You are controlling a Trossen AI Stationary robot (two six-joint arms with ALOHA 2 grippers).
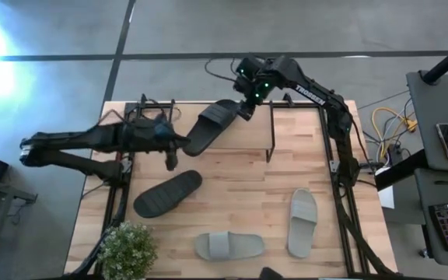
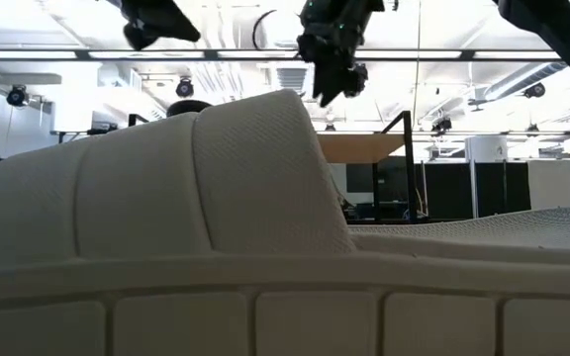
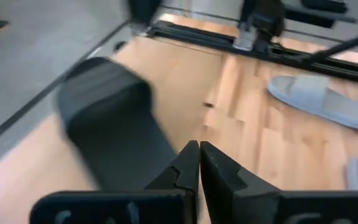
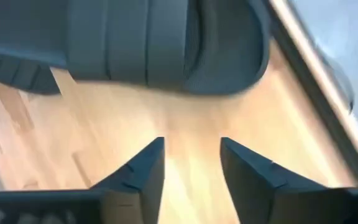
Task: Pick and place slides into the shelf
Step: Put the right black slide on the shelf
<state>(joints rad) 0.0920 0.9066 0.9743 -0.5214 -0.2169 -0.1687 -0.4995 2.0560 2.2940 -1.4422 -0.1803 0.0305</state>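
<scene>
A dark slide [image 1: 212, 124] lies slantwise on light wood near the table's far edge, on top of the shelf. My left gripper [image 1: 179, 143] is shut, its tips at the slide's near-left end [image 3: 114, 118]. My right gripper [image 1: 245, 110] is open and empty, hovering just off the slide's far-right end [image 4: 154, 43]. In the low view the shelf's plank [image 2: 364, 148] shows behind a pale slide [image 2: 166, 227], with my right gripper [image 2: 334, 59] high above it. My left gripper's shut fingertips [image 3: 188, 155] stand against the side edge of the dark slide's near-left end [image 3: 160, 149], coming level from the table's left. I cannot tell whether they touch it. The slide lies flat on the wood.
A second dark slide [image 1: 167, 194] lies left of the table's middle. Two pale grey-green slides [image 1: 228, 245] [image 1: 302, 222] lie toward the near edge. A small potted plant [image 1: 128, 249] stands at the near left corner. Black frame rails run along both table sides.
</scene>
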